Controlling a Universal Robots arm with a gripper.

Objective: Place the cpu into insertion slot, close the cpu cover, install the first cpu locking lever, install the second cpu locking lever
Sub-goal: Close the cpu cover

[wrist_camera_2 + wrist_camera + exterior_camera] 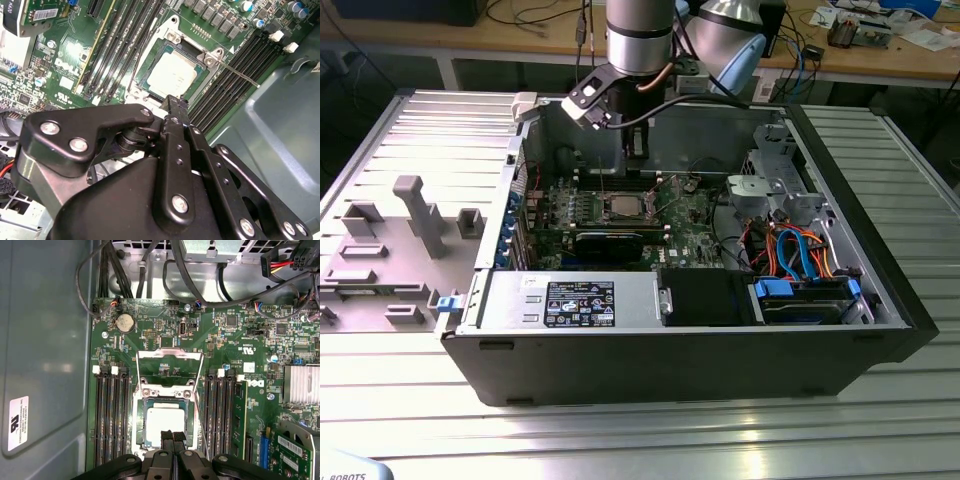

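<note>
The silver-topped cpu (165, 422) (172, 75) (620, 207) lies flat in the insertion slot (165, 391) (209, 59) on the green board. The cpu cover (170, 356) is swung open, a thin silvery frame lying past the slot on the coin-battery side. One thin wire locking lever (201, 427) (240, 75) is unlatched and slants out over the memory slots. My gripper (172, 439) (172, 104) (636, 150) hangs well above the cpu. It is shut with nothing between the fingers.
Black memory slots (110, 420) (222, 415) flank the socket on both sides. Cable bundles (175, 280) run along the board's edge near the case wall (45, 340). A finned heatsink (302, 385) and an add-in card (295, 450) sit beyond one bank of slots.
</note>
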